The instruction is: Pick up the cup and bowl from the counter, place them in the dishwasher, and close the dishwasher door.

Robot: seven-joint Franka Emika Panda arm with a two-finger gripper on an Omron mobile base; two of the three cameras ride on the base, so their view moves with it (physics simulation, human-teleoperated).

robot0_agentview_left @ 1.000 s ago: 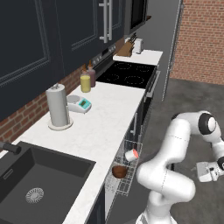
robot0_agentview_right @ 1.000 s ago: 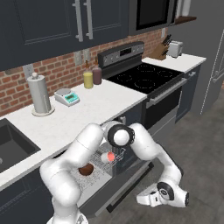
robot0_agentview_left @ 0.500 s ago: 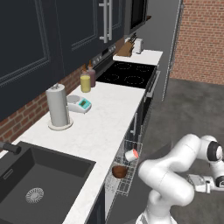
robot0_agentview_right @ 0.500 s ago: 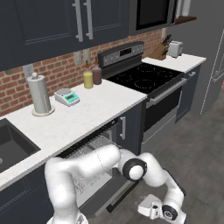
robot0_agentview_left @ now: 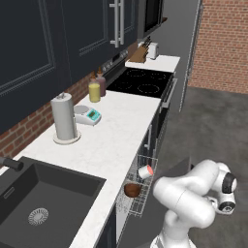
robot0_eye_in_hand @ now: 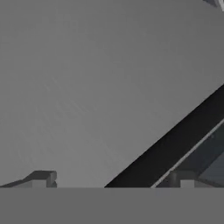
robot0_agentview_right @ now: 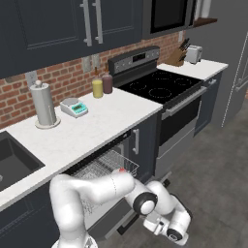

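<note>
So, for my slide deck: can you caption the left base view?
Cup and bowl sit in the pulled-out dishwasher rack while the arm reaches low beside the open door.

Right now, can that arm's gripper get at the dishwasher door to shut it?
Probably yes: the open gripper hangs low near the floor beside the lowered dishwasher door, and nothing lies between them.

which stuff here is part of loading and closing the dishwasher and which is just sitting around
Part of the job:
- cup, on its side in the pulled-out rack
- bowl, in the same rack
- dishwasher rack
- dishwasher door, hanging open
- gripper, open, low by the floor

Just lying about:
- paper-towel roll
- kitchen scale
- yellow bottle
- stove
- toaster
- sink
</note>
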